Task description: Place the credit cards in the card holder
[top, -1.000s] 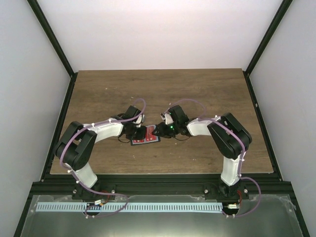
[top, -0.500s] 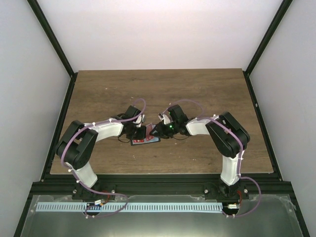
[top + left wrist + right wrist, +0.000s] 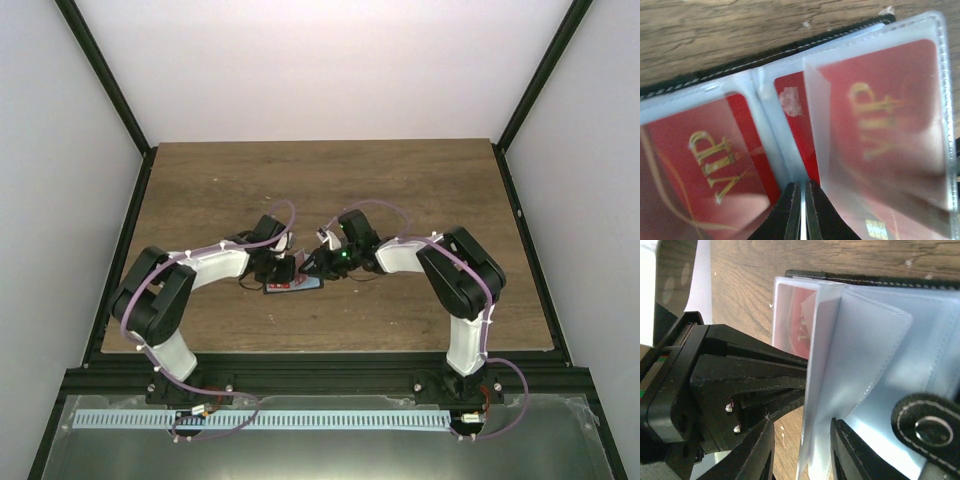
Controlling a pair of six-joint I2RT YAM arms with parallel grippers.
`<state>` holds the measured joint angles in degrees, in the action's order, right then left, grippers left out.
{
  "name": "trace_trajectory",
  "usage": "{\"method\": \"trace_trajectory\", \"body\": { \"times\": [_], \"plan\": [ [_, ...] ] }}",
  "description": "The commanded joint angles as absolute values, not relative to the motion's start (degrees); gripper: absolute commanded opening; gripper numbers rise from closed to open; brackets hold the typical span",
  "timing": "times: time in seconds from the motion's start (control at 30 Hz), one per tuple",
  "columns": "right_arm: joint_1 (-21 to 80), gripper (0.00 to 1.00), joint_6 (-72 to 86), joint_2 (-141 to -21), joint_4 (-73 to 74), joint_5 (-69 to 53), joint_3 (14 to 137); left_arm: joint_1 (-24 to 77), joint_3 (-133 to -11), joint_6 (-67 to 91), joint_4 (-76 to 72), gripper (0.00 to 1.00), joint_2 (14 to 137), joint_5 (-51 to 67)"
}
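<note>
Grips shut with left pincer (image 3: 801, 210) on a raised clear leaf (image 3: 880, 125) of the open holder (image 3: 790, 50) lying just beyond its tips, red cards (image 3: 715, 150) sleeved either side, seemingly baring a pocket; straddles that leaf half-wide with right pincer (image 3: 802, 440), unclamped.

Card holder (image 3: 765, 54) lying open on the wooden table (image 3: 715, 22), seen from close above.
Red credit cards (image 3: 715, 155) with gold VIP lettering sit in its clear plastic pockets, and one pocket on the right is lifted (its card is blurred). The left gripper (image 3: 801, 200) has its dark fingertips pressed together at the fold between pockets.
</note>
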<state>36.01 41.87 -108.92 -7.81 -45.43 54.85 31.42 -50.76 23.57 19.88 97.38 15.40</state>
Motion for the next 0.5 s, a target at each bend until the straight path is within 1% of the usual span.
{"method": "trace_trajectory", "body": {
  "times": [0.0,0.23,0.47],
  "plan": [
    [37.6,0.33,41.5,-109.6,-6.1,-46.3,58.3,31.6,-49.9,24.4,26.3,0.07,94.1,9.7],
    [40.0,0.33,41.4,-111.0,-3.9,-44.8,61.9,31.5,-48.6,26.4,29.7,0.13,86.8,6.5],
    [43.1,0.34,41.9,-114.1,-1.8,-43.6,67.7,30.8,-46.4,28.6,32.3,0.15,79.9,2.6]
  ]
}}
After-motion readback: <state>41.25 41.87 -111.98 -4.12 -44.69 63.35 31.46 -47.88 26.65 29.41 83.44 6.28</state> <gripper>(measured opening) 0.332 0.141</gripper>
